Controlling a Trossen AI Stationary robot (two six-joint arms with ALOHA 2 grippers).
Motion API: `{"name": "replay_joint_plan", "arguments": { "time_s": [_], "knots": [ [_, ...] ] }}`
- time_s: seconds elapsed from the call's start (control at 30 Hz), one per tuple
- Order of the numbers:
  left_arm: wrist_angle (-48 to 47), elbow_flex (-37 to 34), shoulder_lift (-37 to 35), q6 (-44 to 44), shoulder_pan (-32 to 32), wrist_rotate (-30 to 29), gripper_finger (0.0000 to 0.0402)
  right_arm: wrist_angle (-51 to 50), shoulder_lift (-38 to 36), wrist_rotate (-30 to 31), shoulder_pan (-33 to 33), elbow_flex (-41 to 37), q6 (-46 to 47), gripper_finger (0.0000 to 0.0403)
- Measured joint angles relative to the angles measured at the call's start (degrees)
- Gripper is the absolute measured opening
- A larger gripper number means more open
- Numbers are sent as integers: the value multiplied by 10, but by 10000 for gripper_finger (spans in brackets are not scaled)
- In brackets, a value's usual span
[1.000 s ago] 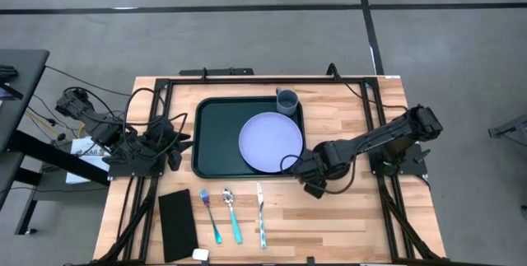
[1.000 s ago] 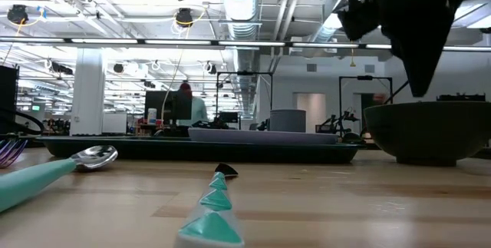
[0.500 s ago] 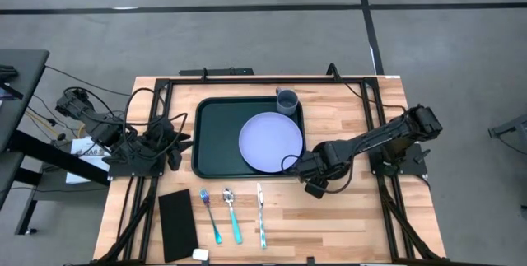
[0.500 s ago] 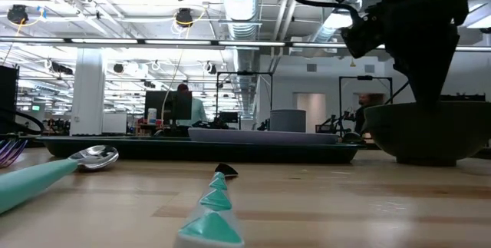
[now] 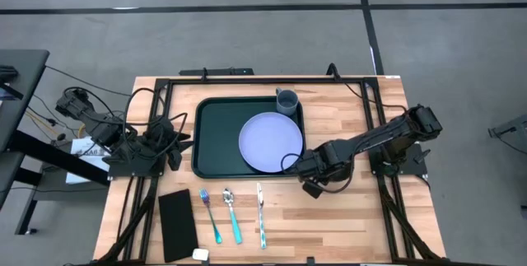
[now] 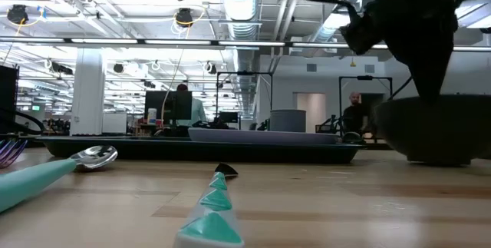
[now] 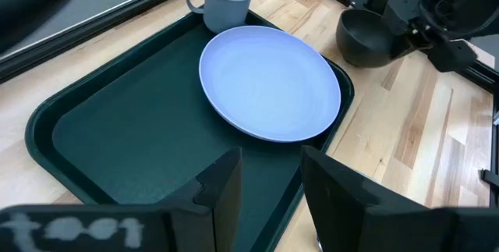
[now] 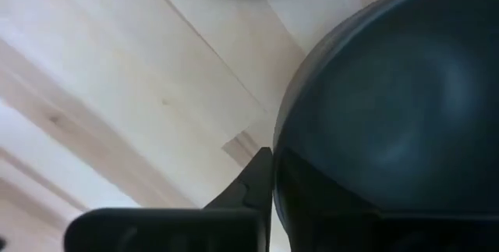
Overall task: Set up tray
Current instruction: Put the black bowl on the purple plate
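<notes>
The dark green tray [image 5: 218, 138] lies at the middle of the table's far half. It holds a pale blue plate [image 5: 270, 141] and a grey mug [image 5: 286, 100]. A dark bowl [image 7: 365, 37] stands on the wood just off the tray's near right corner, and my right gripper [image 5: 313, 182] is shut on its rim from above. My left gripper [image 7: 269, 186] waits open at the tray's left side, above the table, with nothing between its fingers. My right gripper holds the bowl by its rim [image 8: 274, 166], pointing down from above. One finger [image 8: 253, 186] shows outside the wall; the other cannot be made out against the bowl's dark inside. In the low view the bowl [image 6: 433, 129] stays upright with its base at table height.
A black napkin [image 5: 178, 225], a fork [image 5: 210, 215], a teal-handled spoon [image 5: 233, 215] and a knife [image 5: 261, 215] lie in a row along the near edge. Black frame rails [image 5: 375, 109] run along both sides of the table. People show far behind in the low view.
My right gripper has stayed over the bowl, rolled a little about its own line and shut on the bowl's rim.
</notes>
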Motion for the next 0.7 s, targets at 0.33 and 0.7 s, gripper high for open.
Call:
{"name": "replay_joint_plan", "arguments": {
  "time_s": [0.33,0.7],
  "knots": [
    [-1,0,0,0,0,-5,122,-96,0,61,-34,160,-71,3],
    [1,0,0,0,0,-34,122,-37,0,40,-114,245,-415,1]
  ]
}}
